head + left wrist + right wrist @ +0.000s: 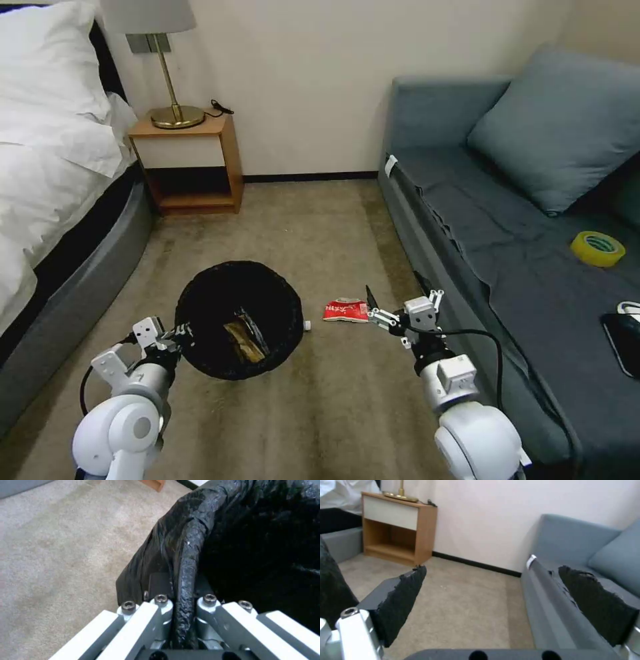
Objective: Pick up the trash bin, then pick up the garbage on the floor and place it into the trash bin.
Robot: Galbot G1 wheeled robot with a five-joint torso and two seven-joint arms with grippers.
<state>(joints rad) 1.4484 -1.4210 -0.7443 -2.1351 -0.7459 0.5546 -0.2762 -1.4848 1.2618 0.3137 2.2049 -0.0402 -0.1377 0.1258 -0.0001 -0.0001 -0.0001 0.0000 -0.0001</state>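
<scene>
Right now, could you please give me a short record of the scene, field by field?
left hand: shut on the trash bin's rim
trash bin: black-lined, held over the carpet
in bin: yellow-brown snack wrapper
right hand: open, beside the sofa
on floor: red-and-white snack packet
on sofa: yellow tape roll

My left hand (182,620) is smooth white plastic and grey metal with dark steel screws, clamped on the trash bin (237,319), whose black plastic liner is crinkly and glossy. My right hand (500,610) wears rough, matt black foam pads (403,605). The floor (313,227) is short, matt beige carpet. At two o'clock the sofa (507,267) is matt grey cloth; the red snack packet (346,311) looks glossy.
</scene>
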